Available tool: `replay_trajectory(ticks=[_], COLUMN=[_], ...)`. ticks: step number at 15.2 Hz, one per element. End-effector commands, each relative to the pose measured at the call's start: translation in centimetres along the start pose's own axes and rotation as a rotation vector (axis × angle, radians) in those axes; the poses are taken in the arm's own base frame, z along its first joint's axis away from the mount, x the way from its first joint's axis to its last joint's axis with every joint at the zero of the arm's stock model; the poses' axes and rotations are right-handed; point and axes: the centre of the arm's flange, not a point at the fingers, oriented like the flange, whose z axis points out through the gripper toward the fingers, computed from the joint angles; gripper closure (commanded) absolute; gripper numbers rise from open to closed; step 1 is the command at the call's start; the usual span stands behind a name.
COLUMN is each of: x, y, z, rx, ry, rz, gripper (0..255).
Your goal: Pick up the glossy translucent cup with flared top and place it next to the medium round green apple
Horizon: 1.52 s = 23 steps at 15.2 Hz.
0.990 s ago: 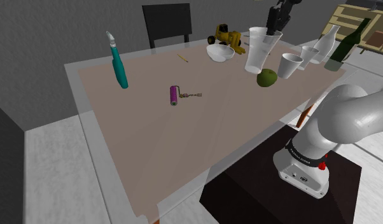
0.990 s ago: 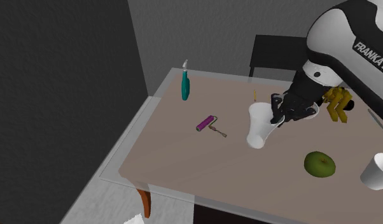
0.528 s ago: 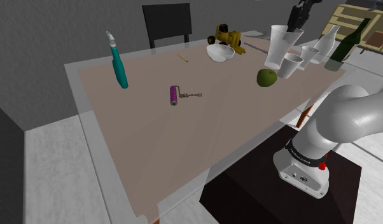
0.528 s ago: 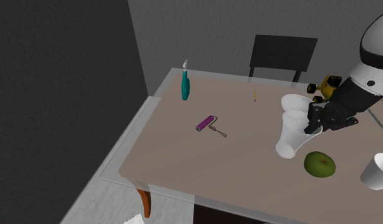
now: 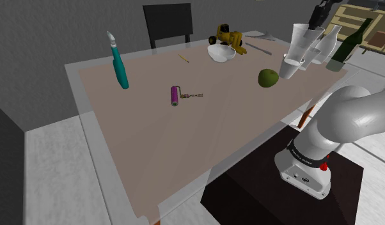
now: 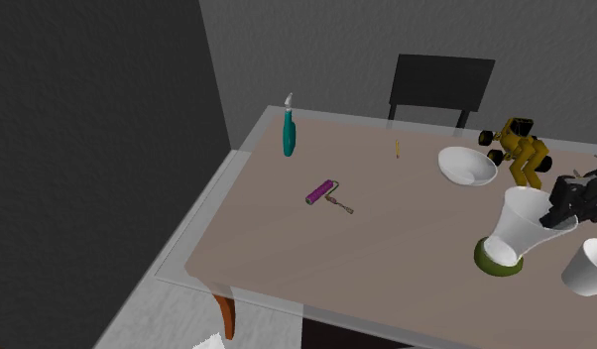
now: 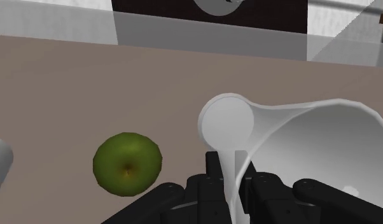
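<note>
Shoulder view: the gripper (image 5: 318, 15) holds the cup (image 5: 302, 43) at two o'clock from the apple (image 5: 268, 78).

Second exterior view: the tilted cup (image 6: 515, 228) overlaps the apple (image 6: 493, 264) with its base, and the gripper (image 6: 569, 206) is at its three o'clock.

Wrist view: the fingers (image 7: 213, 170) clamp the cup's (image 7: 292, 143) wall, and the apple (image 7: 128, 162) lies close beside them.

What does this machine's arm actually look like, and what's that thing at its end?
The arm is a chain of thick, rounded, glossy white tubes with dark bands at the joints. One band near the bottom carries small white lettering, with a red mark beside it. Its gripper is all black and two-fingered.
</note>
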Motion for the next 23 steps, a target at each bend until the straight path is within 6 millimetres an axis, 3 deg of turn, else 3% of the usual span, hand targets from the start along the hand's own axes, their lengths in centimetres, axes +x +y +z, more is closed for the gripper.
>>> replay_trajectory(ticks=[1,4,23], x=[-0.7,-1.8,-1.7], y=[2.4,5.7,8.5], z=[-0.4,-1.4,8.3], rx=[-0.001,-0.001,-0.001], ry=[0.0,0.0,0.0], rz=[-0.001,-0.001,-0.001], gripper=[255,255,255])
